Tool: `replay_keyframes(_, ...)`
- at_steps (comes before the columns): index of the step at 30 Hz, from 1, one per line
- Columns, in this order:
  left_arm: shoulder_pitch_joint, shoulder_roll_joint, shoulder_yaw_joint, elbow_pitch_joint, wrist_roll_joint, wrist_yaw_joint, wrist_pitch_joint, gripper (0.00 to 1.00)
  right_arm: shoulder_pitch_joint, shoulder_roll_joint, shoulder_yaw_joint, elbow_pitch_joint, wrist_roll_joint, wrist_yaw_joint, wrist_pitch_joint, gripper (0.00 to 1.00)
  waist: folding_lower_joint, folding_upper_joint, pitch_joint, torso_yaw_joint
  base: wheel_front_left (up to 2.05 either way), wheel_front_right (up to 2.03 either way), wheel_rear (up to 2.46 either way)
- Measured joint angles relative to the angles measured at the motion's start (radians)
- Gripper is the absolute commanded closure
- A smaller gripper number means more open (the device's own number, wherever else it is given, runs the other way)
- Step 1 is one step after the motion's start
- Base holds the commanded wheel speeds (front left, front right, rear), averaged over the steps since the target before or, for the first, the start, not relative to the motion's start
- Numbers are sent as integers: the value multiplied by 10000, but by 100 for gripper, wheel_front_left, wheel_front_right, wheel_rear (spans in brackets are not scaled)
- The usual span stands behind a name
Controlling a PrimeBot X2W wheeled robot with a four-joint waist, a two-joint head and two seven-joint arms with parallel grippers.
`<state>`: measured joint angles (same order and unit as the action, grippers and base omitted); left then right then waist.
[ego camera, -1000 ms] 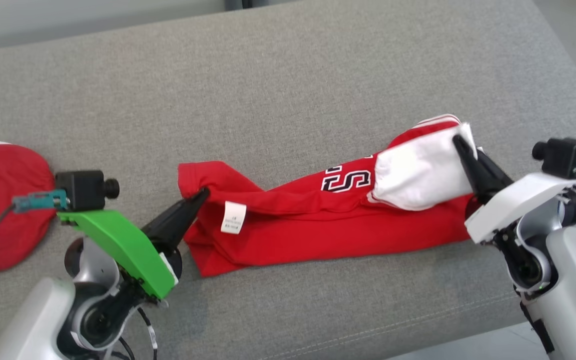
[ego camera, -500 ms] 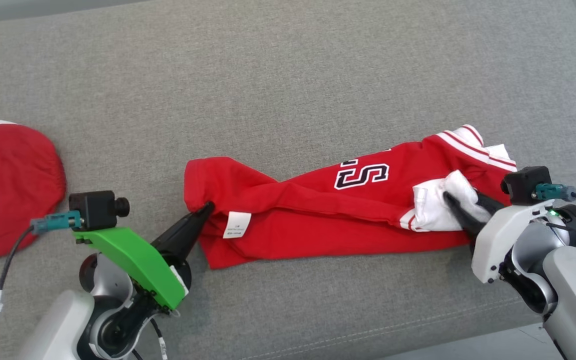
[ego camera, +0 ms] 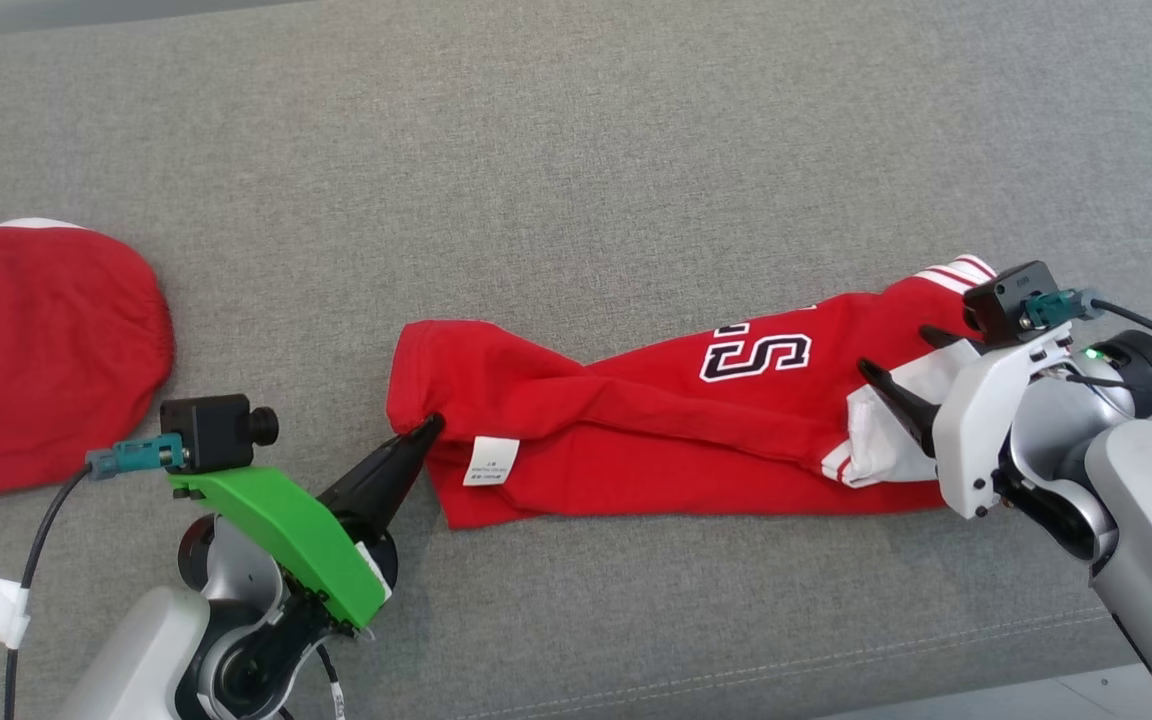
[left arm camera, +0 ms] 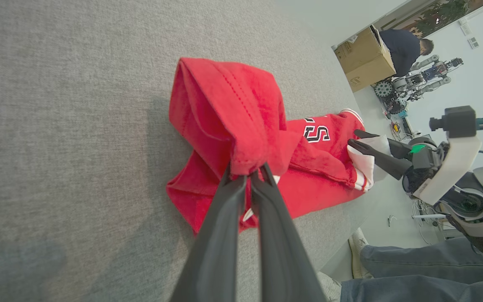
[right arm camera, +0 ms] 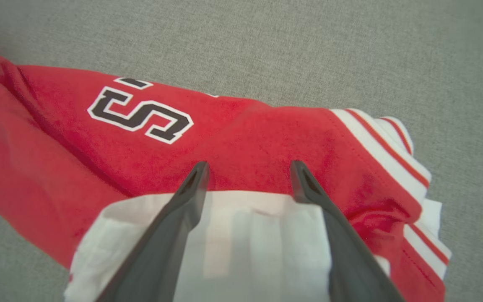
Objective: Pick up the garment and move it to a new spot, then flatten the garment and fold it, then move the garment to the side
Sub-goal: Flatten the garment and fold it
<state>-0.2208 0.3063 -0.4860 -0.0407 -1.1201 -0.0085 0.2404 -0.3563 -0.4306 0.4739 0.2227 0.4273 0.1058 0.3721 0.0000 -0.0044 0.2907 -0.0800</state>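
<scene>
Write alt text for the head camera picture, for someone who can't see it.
A red garment lies bunched lengthwise on a grey cushion. The left gripper pinches its left end shut, while the right gripper stands open over its white sleeve at the other end. A second red cloth lies at far left.

Pinches the left corner of the red shirt (ego camera: 636, 440) with the left gripper (ego camera: 432, 427). Holds the right gripper (ego camera: 894, 348) spread wide over the white sleeve (ego camera: 871, 450) at the shirt's right end. Has the shirt lying rumpled across the grey cushion (ego camera: 536, 150), lettering (ego camera: 756, 357) up, white label (ego camera: 491, 462) near the pinched corner. Second red cloth (ego camera: 36, 360) well apart, far left.
</scene>
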Motion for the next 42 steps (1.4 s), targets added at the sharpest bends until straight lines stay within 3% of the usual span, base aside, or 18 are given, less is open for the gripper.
replay_keyframes(12, 25, -12, 105, 284, 0, -92, -226, 100, -253, -224, 138, -901, 604, 82, 1243, 0, -1, 0, -141, -19, 0, 0, 0)
replay_keyframes(27, 347, -12, 159, 349, -4, -105, -313, 100, -63, -1544, -401, -3241, 1404, 59, 3187, 0, 0, 0, -283, -251, 0, 0, 0)
replay_keyframes(35, 456, -8, 251, 299, -19, -104, -399, 100, 676, -2073, -1080, -3572, 1856, -541, 3701, 0, 0, 0, -137, -430, 0, 0, 0)
replay_keyframes(42, 453, 0, 150, 190, -19, -104, -322, 100, 837, -2245, -1413, -3551, 1918, -834, 3866, 0, 0, 0, 157, -481, 0, 0, 0)
